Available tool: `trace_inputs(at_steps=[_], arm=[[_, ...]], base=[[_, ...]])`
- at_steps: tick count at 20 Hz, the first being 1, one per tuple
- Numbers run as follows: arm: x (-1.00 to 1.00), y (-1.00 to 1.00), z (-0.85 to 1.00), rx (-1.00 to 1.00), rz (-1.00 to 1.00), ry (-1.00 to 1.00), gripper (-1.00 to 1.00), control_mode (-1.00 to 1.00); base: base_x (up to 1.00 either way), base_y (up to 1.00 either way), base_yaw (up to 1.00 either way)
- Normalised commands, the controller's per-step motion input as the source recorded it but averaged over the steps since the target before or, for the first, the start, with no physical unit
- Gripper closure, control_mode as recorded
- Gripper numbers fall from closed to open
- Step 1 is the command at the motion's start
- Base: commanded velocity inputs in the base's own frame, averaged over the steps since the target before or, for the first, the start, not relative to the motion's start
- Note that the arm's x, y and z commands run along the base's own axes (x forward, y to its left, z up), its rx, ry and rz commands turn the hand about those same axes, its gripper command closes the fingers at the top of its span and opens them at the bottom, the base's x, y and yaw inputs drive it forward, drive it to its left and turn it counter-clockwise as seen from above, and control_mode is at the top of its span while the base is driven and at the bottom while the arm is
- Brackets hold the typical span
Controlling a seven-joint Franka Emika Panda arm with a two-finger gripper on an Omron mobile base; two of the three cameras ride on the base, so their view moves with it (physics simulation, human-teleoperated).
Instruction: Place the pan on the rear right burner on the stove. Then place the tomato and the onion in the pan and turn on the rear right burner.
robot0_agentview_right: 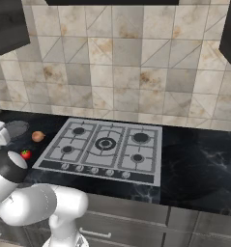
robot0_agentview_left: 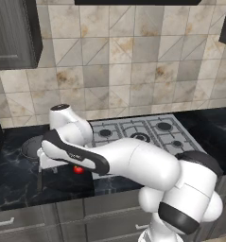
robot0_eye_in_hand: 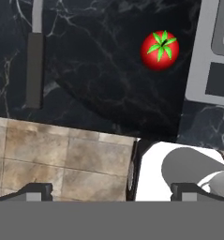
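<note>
- Gripper (robot0_eye_in_hand: 111,192): jaws standing spread wide and gripping nothing, with both dark finger tips (robot0_eye_in_hand: 33,191) showing at the bottom of the hand view; the hand is hanging over the front edge of the counter, left of the stove, looking straight down.
- Tomato (robot0_eye_in_hand: 160,50): small shiny red ball with a green star-shaped stem top, sitting on the dark marble counter (robot0_eye_in_hand: 99,70) just left of the stove's front left corner; also showing in the left base view (robot0_agentview_left: 78,169) just below the forearm, and in the right base view (robot0_agentview_right: 25,154) near the arm's dark elbow joint.
- Onion (robot0_agentview_right: 37,136): dull brownish-orange ball, resting on the counter just left of the stove, behind the tomato and apart from it.
- Pan (robot0_agentview_left: 31,147): round dark grey dish, lying on the counter left of the stove, partly hidden behind the arm; its long handle (robot0_eye_in_hand: 34,70) is pointing towards the counter's front edge, well left of the tomato.
- Stove (robot0_agentview_right: 151,164): flat silver-grey cooktop with black grates and a row of small knobs along the front.
- Rear right burner (robot0_agentview_right: 140,137): large dark cap under the grate, sitting bare.
- Floor (robot0_eye_in_hand: 62,159): brownish tiles lying beyond the counter's edge, under the hand.
</note>
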Motion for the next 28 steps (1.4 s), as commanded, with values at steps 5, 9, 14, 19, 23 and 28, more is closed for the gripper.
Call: trace_inputs(at_steps=[5, 9, 14, 19, 23, 28], arm=[[0.00, 0.15, -0.04, 0.00, 0.00, 0.00, -1.00, -1.00], [0.00, 0.12, -0.08, 0.00, 0.00, 0.00, -1.00, -1.00], [0.00, 0.14, -0.21, 0.00, 0.00, 0.00, -1.00, -1.00], [0.02, 0.12, -0.23, 0.00, 0.00, 0.00, -1.00, -1.00], [0.12, 0.09, -0.13, 0.00, 0.00, 0.00, -1.00, -1.00], [0.17, 0.14, -0.13, 0.00, 0.00, 0.00, -1.00, -1.00]], base=[[0.00, 0.00, 0.00], [0.00, 0.00, 0.00], [0.00, 0.00, 0.00], [0.00, 0.00, 0.00], [0.00, 0.00, 0.00], [0.00, 0.00, 0.00]])
